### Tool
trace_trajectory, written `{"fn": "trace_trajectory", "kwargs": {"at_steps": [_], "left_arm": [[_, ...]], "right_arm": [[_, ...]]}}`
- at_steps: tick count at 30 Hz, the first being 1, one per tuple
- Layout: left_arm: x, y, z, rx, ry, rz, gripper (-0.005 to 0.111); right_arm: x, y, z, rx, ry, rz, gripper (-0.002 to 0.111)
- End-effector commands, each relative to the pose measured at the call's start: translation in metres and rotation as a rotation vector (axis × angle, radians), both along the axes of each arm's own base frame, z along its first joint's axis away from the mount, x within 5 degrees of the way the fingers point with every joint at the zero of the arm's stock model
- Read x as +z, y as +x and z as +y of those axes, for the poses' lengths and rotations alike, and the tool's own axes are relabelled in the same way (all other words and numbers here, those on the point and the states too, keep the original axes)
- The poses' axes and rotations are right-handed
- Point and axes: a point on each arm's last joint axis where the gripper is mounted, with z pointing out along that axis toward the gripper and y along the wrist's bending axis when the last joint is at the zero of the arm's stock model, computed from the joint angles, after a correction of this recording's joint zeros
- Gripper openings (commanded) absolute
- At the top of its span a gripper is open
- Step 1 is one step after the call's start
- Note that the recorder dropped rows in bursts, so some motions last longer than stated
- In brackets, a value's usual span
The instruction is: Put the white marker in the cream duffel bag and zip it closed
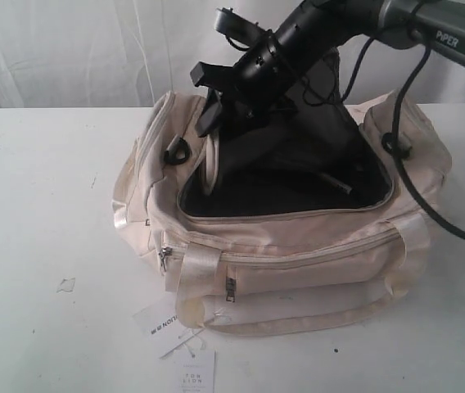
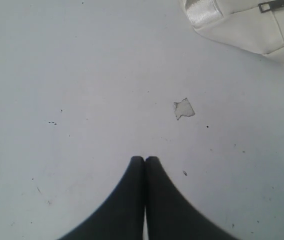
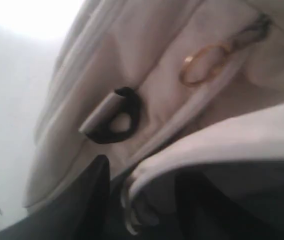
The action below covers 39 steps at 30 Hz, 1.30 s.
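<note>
The cream duffel bag (image 1: pixel 298 246) is laid on the white table (image 1: pixel 36 205) at frame centre, main zip open, dark lining exposed. A slim, faint stick, taken for the white marker (image 1: pixel 335 182), is seen inside on the lining, right of centre. The right arm is reached down from the upper right, and the right gripper (image 1: pixel 210 119) is held over the bag's left end near a black ring (image 3: pixel 117 117); its grip cannot be told. The left gripper (image 2: pixel 145 159) is clenched empty over bare table, beside a paper scrap (image 2: pixel 184 108).
</note>
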Motion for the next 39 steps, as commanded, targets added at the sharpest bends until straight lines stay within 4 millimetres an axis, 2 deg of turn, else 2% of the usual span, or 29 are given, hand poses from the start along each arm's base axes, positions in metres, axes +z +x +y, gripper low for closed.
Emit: {"fn": "trace_trajectory", "kwargs": {"at_steps": [1, 4, 6, 11, 14, 17, 21, 25, 28, 34, 39], "left_arm": [[-0.002, -0.001, -0.002, 0.020, -0.038, 0.007, 0.000], [-0.002, -0.001, -0.003, 0.012, -0.036, 0.004, 0.000], [-0.001, 0.000, -0.005, 0.001, -0.034, -0.001, 0.000], [-0.001, 0.000, -0.005, -0.002, -0.033, -0.005, 0.000], [0.000, 0.001, -0.004, 0.009, -0.025, -0.025, 0.000], [0.001, 0.002, -0.003, 0.014, -0.022, -0.034, 0.000], [0.000, 0.001, -0.005, 0.009, -0.030, -0.028, 0.000], [0.001, 0.001, -0.010, -0.027, -0.032, -0.029, 0.000], [0.001, 0.001, -0.013, -0.043, -0.033, -0.028, 0.000], [0.001, 0.000, -0.018, -0.078, -0.033, -0.030, 0.000], [0.001, 0.000, -0.023, -0.109, -0.032, -0.035, 0.000]], "right_arm": [[0.030, -0.009, -0.014, -0.126, -0.081, -0.022, 0.040], [0.057, -0.020, -0.019, -0.130, -0.068, -0.081, 0.040], [0.067, -0.023, -0.025, -0.135, -0.107, -0.128, 0.040], [0.083, -0.024, -0.053, -0.123, -0.400, -0.330, 0.040], [0.088, -0.026, -0.055, 0.028, -0.441, -0.421, 0.040], [0.089, -0.030, -0.047, 0.179, -0.385, -0.477, 0.040], [0.090, -0.030, -0.046, 0.359, -0.417, -0.577, 0.040], [0.091, -0.029, -0.045, 0.661, -0.492, -0.765, 0.040], [0.092, -0.030, -0.038, 0.819, -0.450, -0.889, 0.041], [0.079, -0.032, -0.029, 0.940, -0.374, -0.902, 0.043], [0.048, -0.035, -0.028, 1.011, -0.337, -0.827, 0.043]]}}
